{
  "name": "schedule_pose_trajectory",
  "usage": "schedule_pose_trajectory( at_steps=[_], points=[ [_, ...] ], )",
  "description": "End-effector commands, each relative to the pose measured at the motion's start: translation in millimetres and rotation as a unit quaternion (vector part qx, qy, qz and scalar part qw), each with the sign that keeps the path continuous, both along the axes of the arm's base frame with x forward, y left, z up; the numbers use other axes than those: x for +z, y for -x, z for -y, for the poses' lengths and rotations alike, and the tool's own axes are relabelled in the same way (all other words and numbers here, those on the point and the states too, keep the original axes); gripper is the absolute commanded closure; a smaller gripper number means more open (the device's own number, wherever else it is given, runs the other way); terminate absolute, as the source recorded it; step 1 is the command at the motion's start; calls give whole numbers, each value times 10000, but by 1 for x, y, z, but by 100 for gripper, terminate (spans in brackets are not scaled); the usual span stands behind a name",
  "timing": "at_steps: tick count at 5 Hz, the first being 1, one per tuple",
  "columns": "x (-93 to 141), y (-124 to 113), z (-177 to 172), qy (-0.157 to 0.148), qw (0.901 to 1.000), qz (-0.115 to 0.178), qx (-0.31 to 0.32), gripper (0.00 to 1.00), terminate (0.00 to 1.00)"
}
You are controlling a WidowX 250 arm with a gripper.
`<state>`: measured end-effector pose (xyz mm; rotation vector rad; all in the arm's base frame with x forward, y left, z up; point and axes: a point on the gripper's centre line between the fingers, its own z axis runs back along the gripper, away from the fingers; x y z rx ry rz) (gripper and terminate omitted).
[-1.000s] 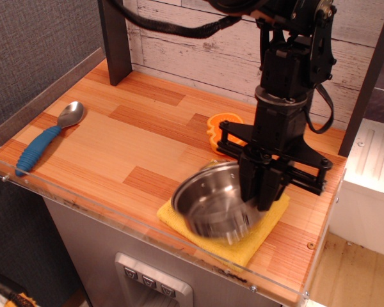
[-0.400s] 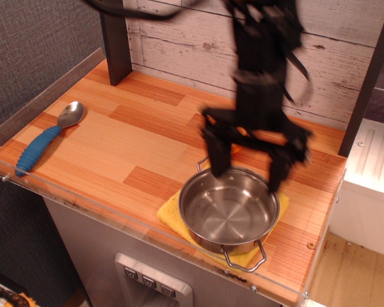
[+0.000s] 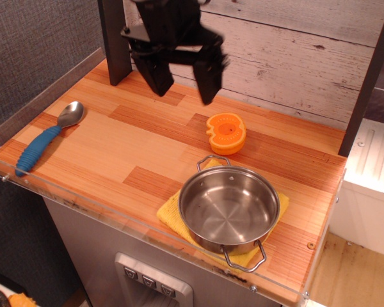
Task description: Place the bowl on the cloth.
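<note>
Your pincer (image 3: pixel 182 86) went up and away from the bowl (image 3: pixel 228 209); a moment before it hung right over the bowl's far rim, and a second before that it gripped the tipped bowl. You left the pincer high above the back of the tabletop (image 3: pixel 115 144), well apart from the bowl, with its two fingers (image 3: pixel 209 82) spread wide and nothing between them. The bowl sat flat on the cloth (image 3: pixel 173 208), and it did so a moment before too. The cloth showed as yellow edges sticking out to the left, right and front of the bowl. One wire handle of the bowl pointed to the front edge of the tabletop and the other pointed to the back. The orange apple toy (image 3: pixel 226 132) sat just behind the bowl, not touching it. The spoon (image 3: pixel 48 137) with the blue handle lay far to the left of the bowl, near the tabletop's left edge.
</note>
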<state>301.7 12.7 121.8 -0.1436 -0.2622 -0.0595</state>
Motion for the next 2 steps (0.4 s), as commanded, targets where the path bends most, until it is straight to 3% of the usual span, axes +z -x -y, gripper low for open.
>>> schedule_pose_trajectory(
  at_steps=[1,2],
  points=[
    [-2,-11,-15,-240,9987,-186,-410,0,0],
    [-3,-10,-24,-424,9986,-201,-230,0,0]
  ],
)
